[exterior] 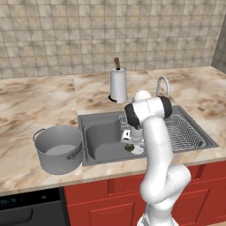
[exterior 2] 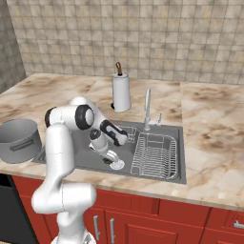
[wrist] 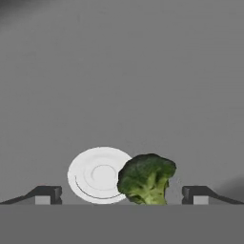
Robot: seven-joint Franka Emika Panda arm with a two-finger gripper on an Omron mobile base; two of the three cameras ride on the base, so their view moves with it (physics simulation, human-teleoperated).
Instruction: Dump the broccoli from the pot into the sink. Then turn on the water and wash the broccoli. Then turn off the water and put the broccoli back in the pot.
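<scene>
Fingertips (wrist: pixel 47 194) of my claw (wrist: pixel 123 195) stand spread wide at the bottom of the hand view, one on each side, pinching nothing. Between them, nearer the right tip and touching neither, sits the broccoli (wrist: pixel 145 177) on the floor of the sink (wrist: pixel 124 71), florets up. Its left edge overlaps the round white drain (wrist: pixel 93 174), which lies just beside it.

From the left base view, my claw (exterior: pixel 131 140) hangs low inside the basin, just above the broccoli (exterior: pixel 129 147) and the drain (exterior: pixel 137 150). My arm bends down over the front rim of the sink (exterior: pixel 90 118).

Wire rack (exterior: pixel 187 134) fills the right half of the sink. Pot (exterior: pixel 58 148) stands upright on the bench (exterior: pixel 35 101) left of the sink, just beside its rim; I cannot tell whether they touch.

Behind the basin, the chrome faucet (exterior: pixel 162 84) rises at the back rim. Paper-towel roll (exterior: pixel 118 84) stands upright on the bench beyond, well short of the tiled wall (exterior: pixel 110 31).
</scene>
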